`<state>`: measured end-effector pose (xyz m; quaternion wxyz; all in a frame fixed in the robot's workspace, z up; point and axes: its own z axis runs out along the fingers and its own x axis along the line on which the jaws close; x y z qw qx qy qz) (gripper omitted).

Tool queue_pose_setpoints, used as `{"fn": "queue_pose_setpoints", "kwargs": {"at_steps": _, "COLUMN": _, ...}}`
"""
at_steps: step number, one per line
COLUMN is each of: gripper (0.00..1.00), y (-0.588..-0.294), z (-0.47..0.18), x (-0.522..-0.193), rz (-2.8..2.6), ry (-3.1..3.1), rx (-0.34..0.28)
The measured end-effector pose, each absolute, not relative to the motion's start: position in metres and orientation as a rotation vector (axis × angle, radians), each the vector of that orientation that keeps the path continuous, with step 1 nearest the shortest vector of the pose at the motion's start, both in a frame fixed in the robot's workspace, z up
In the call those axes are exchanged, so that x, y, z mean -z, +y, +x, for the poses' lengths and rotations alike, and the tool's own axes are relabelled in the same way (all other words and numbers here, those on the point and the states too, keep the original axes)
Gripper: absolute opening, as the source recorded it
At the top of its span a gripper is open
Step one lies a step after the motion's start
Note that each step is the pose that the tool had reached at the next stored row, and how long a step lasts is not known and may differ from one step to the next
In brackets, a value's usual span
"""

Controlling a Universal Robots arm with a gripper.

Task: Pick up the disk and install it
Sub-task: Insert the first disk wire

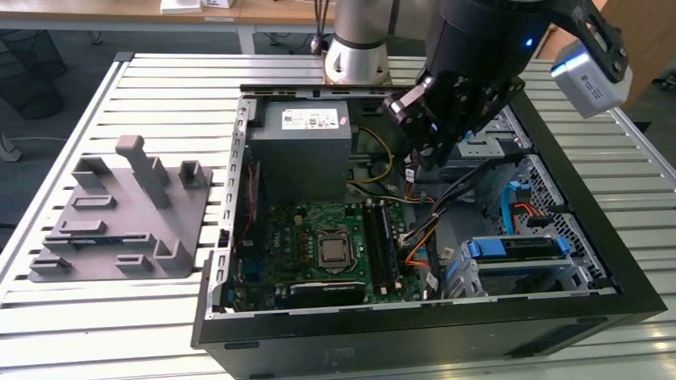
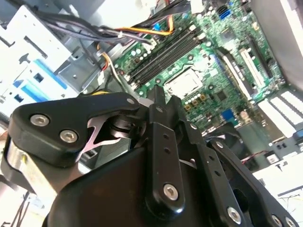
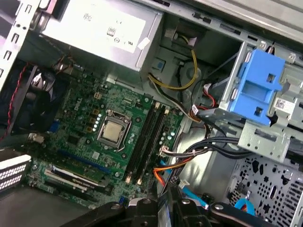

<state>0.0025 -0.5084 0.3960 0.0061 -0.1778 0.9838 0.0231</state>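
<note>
While the open case (image 1: 423,317) lies on the bench (image 1: 158,79), the arm hangs over its middle. The disk (image 1: 512,248) sits in a bay at the exterior view's lower right, long axis across the case, away from the tool (image 1: 428,150). The tool seems closed on nothing.

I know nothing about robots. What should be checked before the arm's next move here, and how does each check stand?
1. Case open: ok.
2. Disk in sight: ok, inside the case, at the exterior view's right.
3. Tool at the disk: not ok, it hangs over the cables, apart from the disk.
4. Cables out of the way: not ok, they cross below the tool.
5. Blue cage latch released: cannot tell.
</note>
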Motion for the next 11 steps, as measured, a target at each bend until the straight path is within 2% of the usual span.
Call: {"fn": "queue_pose_setpoints", "kwargs": {"at_steps": 11, "gripper": 0.24, "y": -0.517, "z": 0.038, "x": -0.39, "rz": -0.557, "ry": 3.078, "rx": -0.072}}
